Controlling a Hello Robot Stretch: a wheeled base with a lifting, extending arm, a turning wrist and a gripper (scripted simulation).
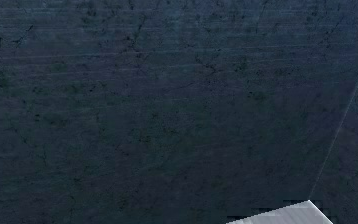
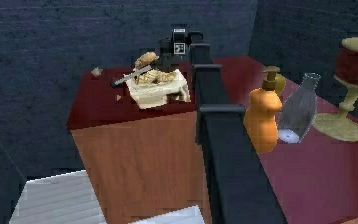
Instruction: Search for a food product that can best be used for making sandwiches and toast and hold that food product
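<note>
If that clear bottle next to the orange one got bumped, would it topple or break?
It could topple: the clear bottle is tall and narrow-necked. It looks like glass, so probably fragile and slippery. The orange bottle stands close, so a push might knock that too.

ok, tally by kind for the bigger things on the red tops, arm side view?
Bottles: 2, orange bottle and clear bottle
Trays: 1, pale tray
Food: 1, bread-like heap on that tray
Stands: 1, red and gold stand
Total: 5
</note>
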